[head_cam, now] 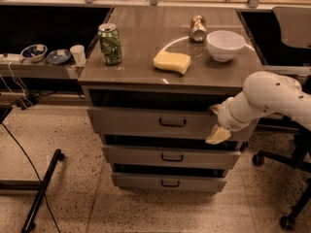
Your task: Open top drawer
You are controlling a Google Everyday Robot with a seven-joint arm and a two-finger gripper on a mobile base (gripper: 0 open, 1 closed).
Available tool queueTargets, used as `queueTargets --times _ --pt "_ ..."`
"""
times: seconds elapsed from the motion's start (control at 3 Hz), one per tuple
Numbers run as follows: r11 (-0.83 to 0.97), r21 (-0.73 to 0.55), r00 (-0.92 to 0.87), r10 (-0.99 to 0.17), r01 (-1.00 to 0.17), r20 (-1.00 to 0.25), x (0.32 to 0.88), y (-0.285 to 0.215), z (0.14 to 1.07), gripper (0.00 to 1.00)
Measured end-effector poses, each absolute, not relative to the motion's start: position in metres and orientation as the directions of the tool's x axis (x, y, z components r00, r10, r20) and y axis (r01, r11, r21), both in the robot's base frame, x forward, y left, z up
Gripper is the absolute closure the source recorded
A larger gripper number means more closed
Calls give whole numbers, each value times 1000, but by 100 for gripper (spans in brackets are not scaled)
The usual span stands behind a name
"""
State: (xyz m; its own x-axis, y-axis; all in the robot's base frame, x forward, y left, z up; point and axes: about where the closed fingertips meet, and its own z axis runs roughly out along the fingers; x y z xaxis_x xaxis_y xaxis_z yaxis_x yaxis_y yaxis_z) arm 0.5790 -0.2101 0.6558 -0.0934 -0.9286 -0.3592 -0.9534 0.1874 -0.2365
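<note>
While the white arm (272,93) reaches in from the right, its gripper (216,123) sits at the right end of the top drawer (146,122), whose front stretches away to its left. The gripper is partly open and holding nothing.

Warm-lit workrm: speckled terrazzo floor (92,203); low shelf (36,72) at left, office chair (296,28) at right, black stand leg (41,191) on floor.
</note>
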Motion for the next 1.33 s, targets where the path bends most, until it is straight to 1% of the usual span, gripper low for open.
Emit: queueTargets --times 0.33,0.67,1.0,1.33 --pt "201 -256 -74 -898 -945 -433 575 -207 669 48" --pt "193 -303 -21 -871 -933 -490 559 -202 696 48" --pt "146 -288 27 -853 -946 -522 531 -190 705 48" --pt "88 -233 52 -842 -968 -536 498 -179 701 48"
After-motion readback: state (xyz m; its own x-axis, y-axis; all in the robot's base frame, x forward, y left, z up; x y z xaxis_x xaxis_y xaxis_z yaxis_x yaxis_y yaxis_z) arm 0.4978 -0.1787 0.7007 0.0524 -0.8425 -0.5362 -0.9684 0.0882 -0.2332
